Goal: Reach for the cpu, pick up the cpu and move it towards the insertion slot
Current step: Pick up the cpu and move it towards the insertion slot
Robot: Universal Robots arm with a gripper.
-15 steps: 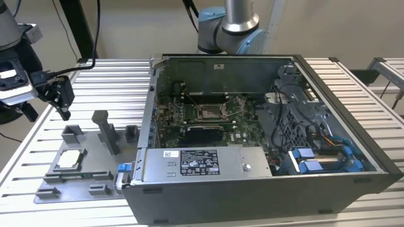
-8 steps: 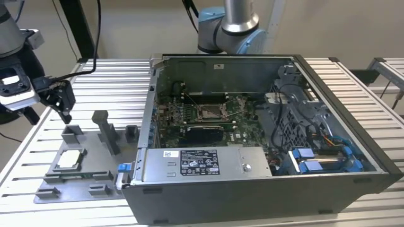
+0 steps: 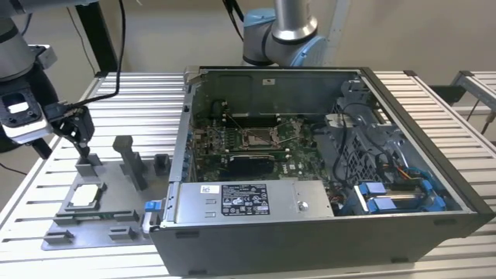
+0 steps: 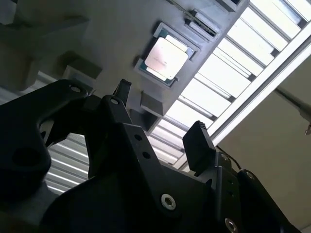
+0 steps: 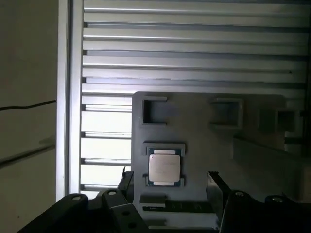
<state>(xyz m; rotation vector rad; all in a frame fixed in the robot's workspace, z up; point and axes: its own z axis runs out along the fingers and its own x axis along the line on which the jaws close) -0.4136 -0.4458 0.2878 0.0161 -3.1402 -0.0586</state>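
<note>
Pincer [image 4: 161, 111] sits closest to the lens in both wrist views. Black fingers spread, nothing between them. It hangs over the far part of the grey fixture plate [image 3: 124, 200] at the exterior view's left. Reach stage by my read, no contact yet.

cpu [image 3: 85, 196] lies flat, silver top up, in a framed nest on that plate, near side of the pincer. The nest probably keeps it square for a clean pick. In the first wrist view the chip shows between the two fingertips, so the approach looks lined up.

Upright fixture blocks [image 3: 128, 157] stand just right of it.

Right again, the computer case [image 3: 310, 244] lies on its side, panel off, so the board faces up. insertion slot [image 3: 259, 136] is mid-board, metal frame, ringed by green circuit board, well apart from the cpu. Blue drive caddies [image 3: 387, 197] fill the case's near right corner.

Bench [image 3: 139, 99] is slatted aluminium, with a plain beige wall [image 3: 171, 35] behind.
</note>
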